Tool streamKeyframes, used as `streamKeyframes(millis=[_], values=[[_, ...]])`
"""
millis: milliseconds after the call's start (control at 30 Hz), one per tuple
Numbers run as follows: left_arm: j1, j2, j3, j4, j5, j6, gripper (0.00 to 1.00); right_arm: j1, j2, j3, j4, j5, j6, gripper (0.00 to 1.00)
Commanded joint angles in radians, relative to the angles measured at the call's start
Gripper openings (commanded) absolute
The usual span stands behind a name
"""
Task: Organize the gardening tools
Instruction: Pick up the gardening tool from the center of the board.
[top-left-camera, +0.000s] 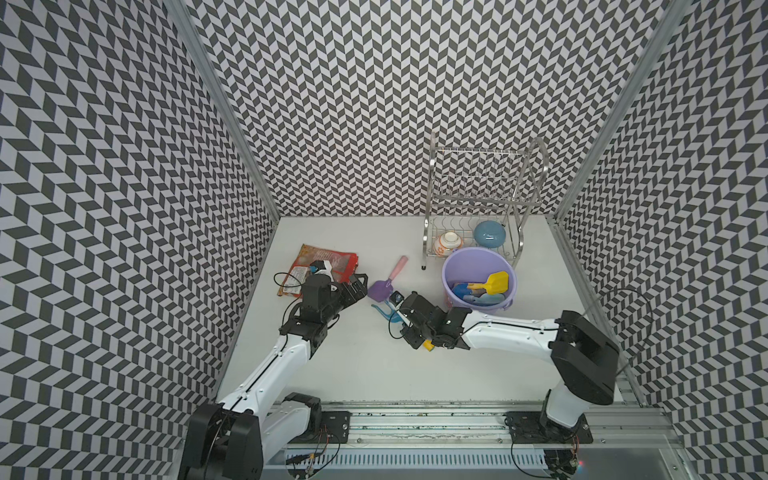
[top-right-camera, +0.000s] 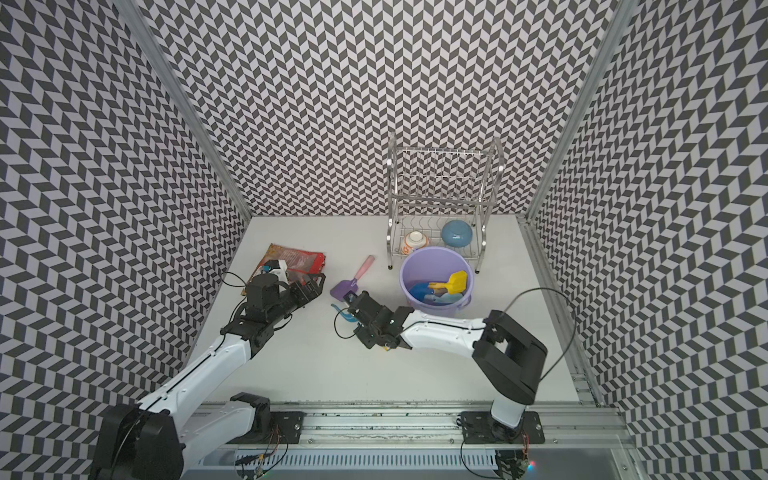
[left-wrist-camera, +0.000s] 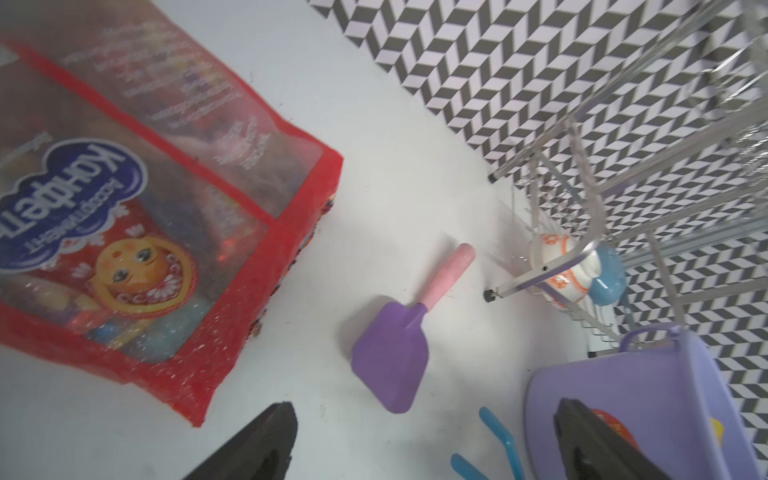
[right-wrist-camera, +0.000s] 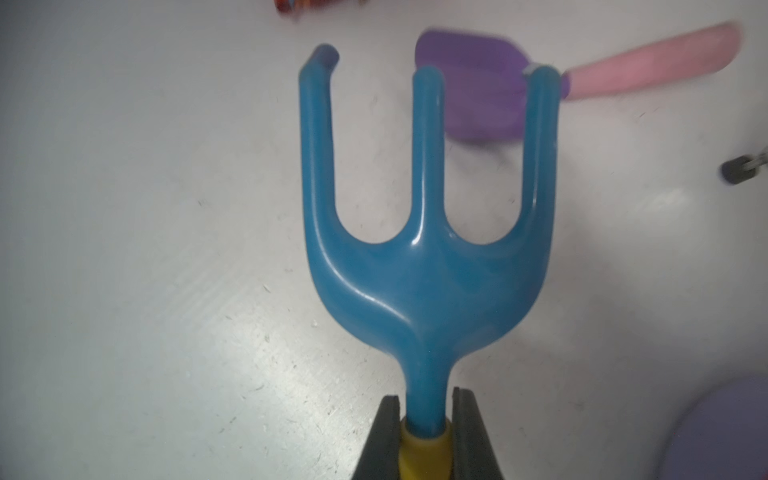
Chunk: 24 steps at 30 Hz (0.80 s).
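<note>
A blue rake (right-wrist-camera: 424, 270) with a yellow handle sits in my right gripper (right-wrist-camera: 426, 401), shut on it where neck meets handle. In both top views its prongs (top-left-camera: 384, 312) (top-right-camera: 343, 311) stick out left of that gripper (top-left-camera: 402, 325), low over the table beside the lavender bucket (top-left-camera: 451, 266). The purple spade with a pink handle (top-left-camera: 384, 286) (left-wrist-camera: 390, 361) lies flat just beyond the prongs. My left gripper (top-left-camera: 358, 286) (left-wrist-camera: 428, 409) stands open, empty, right next to its blade. In the bucket lie the yellow spade (top-left-camera: 496, 282), dark blue trowel (top-left-camera: 460, 289) and pale blue shovel (top-left-camera: 482, 298).
A red snack packet (top-left-camera: 322, 266) lies under and behind my left wrist. A steel dish rack (top-left-camera: 478, 199) stands behind the bucket with a white bowl (top-left-camera: 448, 242) and a blue bowl (top-left-camera: 490, 236) on its lower shelf. Patterned walls close three sides.
</note>
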Motion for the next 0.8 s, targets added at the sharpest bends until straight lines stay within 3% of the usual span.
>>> streamKeyframes(millis=[0, 167, 400, 533, 767], values=[[0.004, -0.053, 0.042, 0.009, 0.106, -0.008, 1.0, 0.005, -0.104, -0.033, 0.193, 0.122, 0.037, 0.0], [-0.029, -0.096, 0.081, 0.065, 0.226, -0.038, 1.0, 0.004, -0.164, -0.042, 0.239, 0.222, 0.038, 0.0], [-0.154, -0.083, 0.181, 0.093, 0.251, -0.001, 1.0, 0.004, -0.266, -0.091, 0.318, 0.299, 0.046, 0.0], [-0.243, -0.021, 0.239, 0.118, 0.253, 0.033, 0.92, 0.003, -0.323, -0.13, 0.368, 0.317, 0.046, 0.0], [-0.322, 0.089, 0.331, 0.126, 0.249, 0.091, 0.78, 0.004, -0.38, -0.163, 0.405, 0.317, 0.043, 0.0]])
